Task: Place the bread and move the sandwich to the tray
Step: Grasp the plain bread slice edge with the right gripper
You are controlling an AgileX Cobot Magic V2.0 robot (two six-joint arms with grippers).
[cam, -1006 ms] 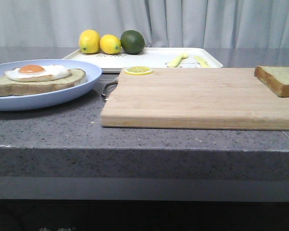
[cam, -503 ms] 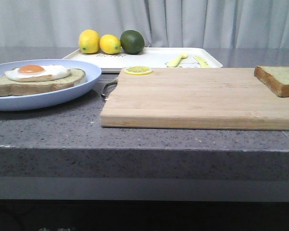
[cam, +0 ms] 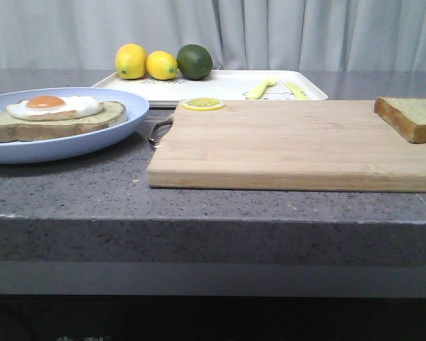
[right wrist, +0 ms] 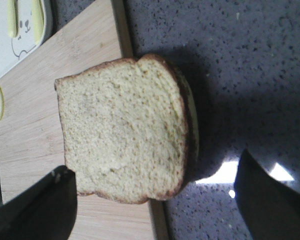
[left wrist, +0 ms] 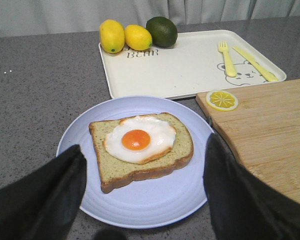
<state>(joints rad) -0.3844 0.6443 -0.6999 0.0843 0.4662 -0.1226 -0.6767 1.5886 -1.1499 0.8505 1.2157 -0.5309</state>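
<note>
- Left gripper (left wrist: 142,200): fingers spread wide, holding nothing, poised above the blue plate (left wrist: 85,135) carrying the sandwich (left wrist: 141,150) (egg on top, yolk intact).
- Best left waiting there until the top slice arrives.
- Tray (left wrist: 190,67): behind the plate, lemons (left wrist: 124,36) and avocado (left wrist: 161,31) at its far edge, fork (left wrist: 227,57) toward the other end.
- Cutting board (cam: 291,142): lemon slice (cam: 204,104) at its far left corner.
- Bread (right wrist: 122,127): lying flat, overhanging the board's right edge.
- Right gripper (right wrist: 155,200): fingers wide apart, empty, above the bread.
- Should descend squarely, close on the crusts, not the soft crumb.
- Overhang clear only in the right wrist view; neither arm visible from the front.
</note>
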